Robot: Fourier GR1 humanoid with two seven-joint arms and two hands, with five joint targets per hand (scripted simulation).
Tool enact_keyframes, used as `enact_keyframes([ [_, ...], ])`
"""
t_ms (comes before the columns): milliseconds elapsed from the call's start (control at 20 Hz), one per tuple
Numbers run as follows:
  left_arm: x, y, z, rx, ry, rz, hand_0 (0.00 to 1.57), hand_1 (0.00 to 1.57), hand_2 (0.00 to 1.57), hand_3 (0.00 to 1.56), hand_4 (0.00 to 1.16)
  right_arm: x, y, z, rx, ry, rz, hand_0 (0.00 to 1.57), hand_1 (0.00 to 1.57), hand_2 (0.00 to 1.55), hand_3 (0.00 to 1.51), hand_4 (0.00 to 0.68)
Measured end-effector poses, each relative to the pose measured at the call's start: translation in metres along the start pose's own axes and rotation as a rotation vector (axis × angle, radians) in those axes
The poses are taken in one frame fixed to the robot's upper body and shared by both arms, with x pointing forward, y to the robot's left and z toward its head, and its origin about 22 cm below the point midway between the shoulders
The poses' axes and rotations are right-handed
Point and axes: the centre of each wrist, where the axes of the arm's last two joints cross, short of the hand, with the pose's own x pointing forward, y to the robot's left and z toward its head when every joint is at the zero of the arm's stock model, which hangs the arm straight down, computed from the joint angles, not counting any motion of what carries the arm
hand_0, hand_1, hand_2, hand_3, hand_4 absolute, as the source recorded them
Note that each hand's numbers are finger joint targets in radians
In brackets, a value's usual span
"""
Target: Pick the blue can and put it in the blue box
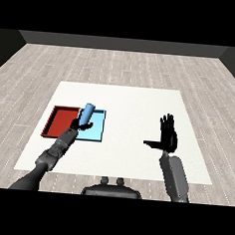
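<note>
A light blue can is held tilted in my left hand, whose fingers curl round its lower part. The can hangs over the left part of the light blue tray, close to the border with the red tray. I cannot tell how high above the tray it is. My right hand is raised over the table's right half, fingers straight and thumb spread out, holding nothing.
The two trays lie side by side at the table's left, red on the left and blue on the right. The white table stretches out behind and between the hands. A grey wooden floor surrounds it.
</note>
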Motion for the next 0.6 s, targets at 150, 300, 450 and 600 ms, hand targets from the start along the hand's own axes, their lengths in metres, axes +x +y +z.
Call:
enact_keyframes([
  [150, -0.001, 0.0, 0.0, -0.007, -0.003, 0.009, 0.86, 0.86, 0.88, 0.48, 0.65, -0.001, -0.003, 0.002, 0.001, -0.007, -0.003, 0.0, 0.0, 0.0, 0.0, 0.0],
  [300, 0.001, 0.001, 0.0, -0.031, -0.002, -0.028, 0.0, 0.0, 0.0, 0.0, 0.0, 0.0, -0.002, 0.0, 0.002, -0.011, -0.006, 0.0, 0.0, 0.0, 0.0, 0.0],
  [450, 0.002, -0.004, 0.001, -0.019, 0.011, -0.051, 0.0, 0.0, 0.0, 0.0, 0.0, -0.002, 0.001, -0.001, 0.001, -0.015, -0.02, 0.0, 0.0, 0.0, 0.0, 0.0],
  [600, 0.0, -0.013, 0.004, 0.021, 0.004, -0.03, 0.0, 0.0, 0.0, 0.0, 0.0, -0.004, 0.002, 0.0, 0.008, -0.015, -0.027, 0.0, 0.0, 0.0, 0.0, 0.0],
])
